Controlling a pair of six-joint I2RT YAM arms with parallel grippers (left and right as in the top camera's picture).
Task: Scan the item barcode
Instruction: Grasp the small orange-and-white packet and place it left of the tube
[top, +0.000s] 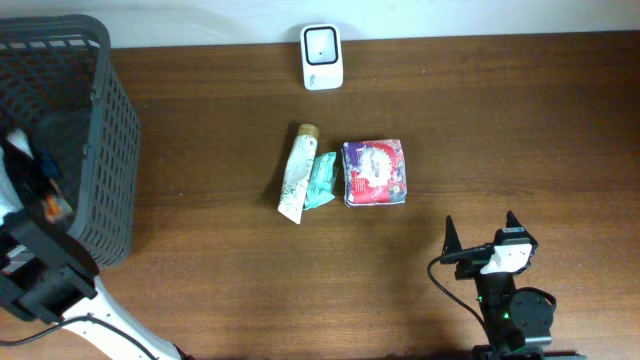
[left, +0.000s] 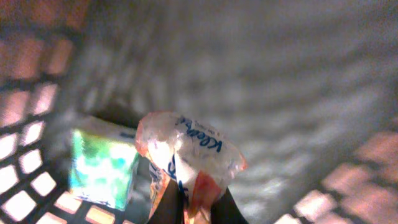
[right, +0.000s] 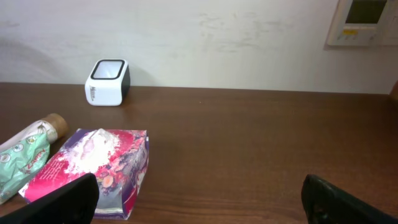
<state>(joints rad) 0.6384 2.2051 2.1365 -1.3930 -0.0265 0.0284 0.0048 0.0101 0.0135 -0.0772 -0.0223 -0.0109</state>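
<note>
Plastic tissue pack (left: 186, 152) sits clamped in my left gripper (left: 189, 202) inside the basket (top: 110, 150), presumably for lifting to the scanner (top: 322, 45); right gripper (top: 481, 228) idles, jaws apart.

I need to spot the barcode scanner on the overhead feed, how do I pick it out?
Start at the brown table and follow its far edge. The scanner stands there alone, beyond the tube and tissue pack mid-table. It is the only white, rounded box with a dark window.
</note>
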